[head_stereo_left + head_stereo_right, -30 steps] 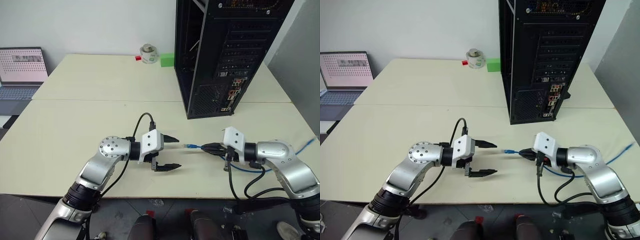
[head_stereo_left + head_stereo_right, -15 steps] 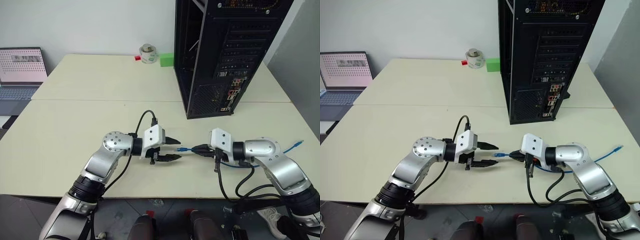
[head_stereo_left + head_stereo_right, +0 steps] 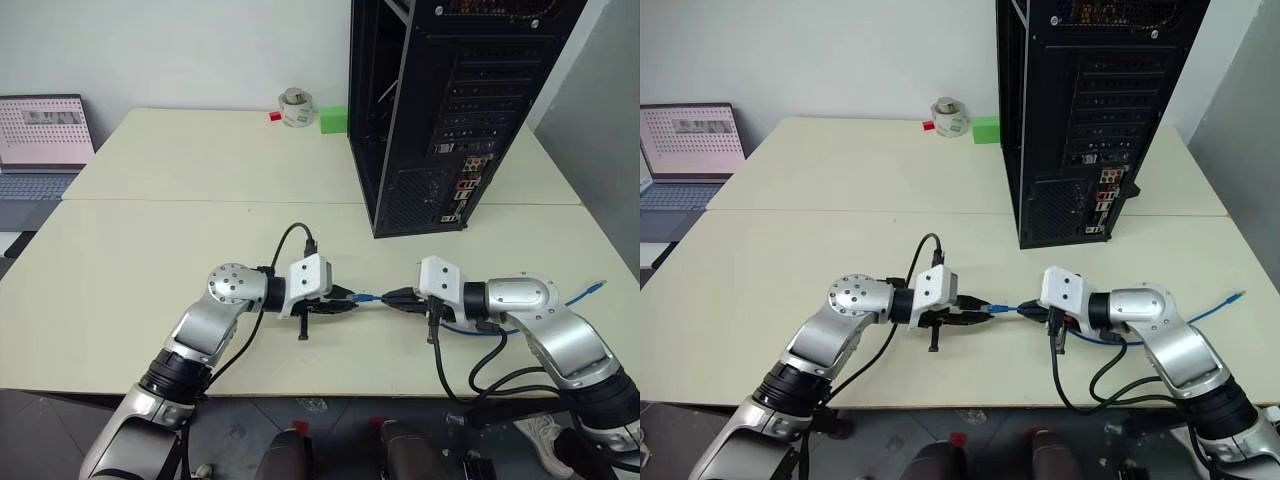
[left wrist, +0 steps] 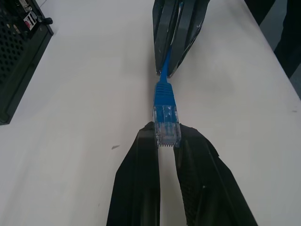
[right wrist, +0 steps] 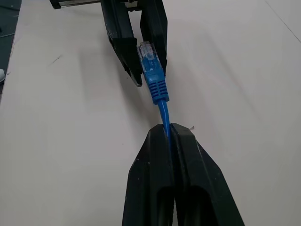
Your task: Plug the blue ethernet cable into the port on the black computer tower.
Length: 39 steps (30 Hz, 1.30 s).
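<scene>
Blue ethernet cable runs between the two grippers near the front edge of the tabletop. Its clear plug sits pinched between the tips of the left gripper, whose fingers are drawn narrow around it. Just behind the plug's boot, the right gripper is clamped tight on the cord, the rest of which trails off toward the right edge. Well apart, by the far right corner, stands the black computer tower, rear panel facing the grippers.
</scene>
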Each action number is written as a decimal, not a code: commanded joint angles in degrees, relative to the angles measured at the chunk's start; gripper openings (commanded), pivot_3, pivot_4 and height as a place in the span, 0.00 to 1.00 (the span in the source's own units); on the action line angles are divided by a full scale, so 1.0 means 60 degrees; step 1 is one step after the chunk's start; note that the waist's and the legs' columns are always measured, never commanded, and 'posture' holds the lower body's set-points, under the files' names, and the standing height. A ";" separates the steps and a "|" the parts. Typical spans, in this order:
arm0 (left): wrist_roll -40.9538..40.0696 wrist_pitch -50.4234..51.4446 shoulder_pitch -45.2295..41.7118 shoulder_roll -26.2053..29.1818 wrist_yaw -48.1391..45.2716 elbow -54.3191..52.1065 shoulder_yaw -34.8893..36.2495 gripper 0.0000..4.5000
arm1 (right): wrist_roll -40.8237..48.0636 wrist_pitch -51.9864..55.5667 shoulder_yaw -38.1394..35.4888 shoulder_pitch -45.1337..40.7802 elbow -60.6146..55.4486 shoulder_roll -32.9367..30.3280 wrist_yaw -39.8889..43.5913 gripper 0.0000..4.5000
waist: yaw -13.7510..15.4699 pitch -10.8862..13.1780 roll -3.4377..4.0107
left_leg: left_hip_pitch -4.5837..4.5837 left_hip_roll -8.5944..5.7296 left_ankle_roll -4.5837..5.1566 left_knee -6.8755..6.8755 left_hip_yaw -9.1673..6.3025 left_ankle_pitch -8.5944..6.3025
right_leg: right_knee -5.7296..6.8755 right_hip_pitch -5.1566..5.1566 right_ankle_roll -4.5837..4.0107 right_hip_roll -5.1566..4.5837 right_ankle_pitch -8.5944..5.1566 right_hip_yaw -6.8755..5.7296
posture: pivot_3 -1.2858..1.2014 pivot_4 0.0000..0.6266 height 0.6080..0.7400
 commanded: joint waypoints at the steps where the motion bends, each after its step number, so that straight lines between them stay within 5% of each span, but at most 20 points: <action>1: 0.0080 -0.0377 -0.0188 -0.0106 0.0133 0.0023 0.0054 0.05 | -0.0004 -0.0191 -0.0007 -0.0175 -0.0255 -0.0034 0.0142 0.00 | 0.0000 0.0000 0.0000 | 0.0000 0.0000 0.0000 0.0000 0.0000 0.0000 | 0.0000 0.0000 0.0000 0.0000 0.0000 0.0001 | 0.52 0.24 1.00; 4: 0.0107 -0.0579 -0.0189 -0.0155 0.0180 0.0111 0.0089 0.05 | 0.0029 -0.0140 -0.0064 -0.0202 -0.0211 -0.0008 0.0121 0.00 | 0.0001 0.0000 0.0000 | 0.0000 0.0001 0.0000 0.0000 -0.0001 0.0000 | 0.0000 0.0000 0.0000 0.0000 0.0000 -0.0001 | 0.52 0.24 1.00; 12: -0.0225 -0.1426 0.0008 -0.0242 0.0140 0.0207 0.0372 0.05 | 0.0773 0.0379 -0.0718 -0.0272 -0.0314 -0.0539 0.0762 0.42 | 0.0004 0.0000 0.0000 | -0.0001 0.0000 0.0000 0.0000 -0.0002 0.0000 | 0.0000 0.0000 0.0000 -0.0002 0.0000 -0.0001 | 0.52 0.24 1.00; 15: -0.0223 -0.2306 -0.0015 -0.0207 0.0048 0.0261 0.0457 0.05 | 0.2351 0.1841 -0.1581 -0.0262 -0.0646 -0.0772 0.1089 0.54 | 0.0008 0.0000 0.0000 | -0.0002 0.0001 0.0000 0.0000 -0.0002 0.0000 | -0.0001 0.0000 -0.0001 -0.0003 0.0000 -0.0001 | 0.52 0.24 1.00; 21: 0.0191 -0.4436 -0.0114 -0.0147 0.0182 0.0522 0.0511 0.05 | 0.4406 0.4112 -0.2532 -0.0336 -0.0887 -0.0274 0.0344 0.54 | 0.0002 0.0000 0.0000 | 0.0000 0.0004 0.0000 0.0000 -0.0002 0.0000 | 0.0000 0.0000 -0.0002 -0.0004 0.0001 0.0001 | 0.52 0.24 1.00; 29: 0.1713 -0.9425 -0.0248 -0.0253 0.1533 0.2107 0.0615 0.05 | 0.5692 0.5395 -0.2758 -0.0506 -0.0723 0.0916 -0.0849 0.54 | 0.0020 0.0000 0.0000 | -0.0003 0.0001 0.0000 -0.0001 -0.0002 0.0000 | -0.0002 0.0000 -0.0002 -0.0009 0.0002 0.0000 | 0.52 0.24 1.00; 39: 0.3106 -1.1533 -0.0515 -0.0221 0.3508 0.3177 0.0570 0.05 | 0.6196 0.5696 -0.2675 -0.0493 -0.0684 0.1398 -0.1432 0.54 | 0.0016 0.0000 0.0000 | -0.0009 0.0000 0.0001 -0.0001 -0.0008 0.0000 | -0.0001 -0.0002 0.0000 -0.0011 0.0002 -0.0008 | 0.52 0.24 1.00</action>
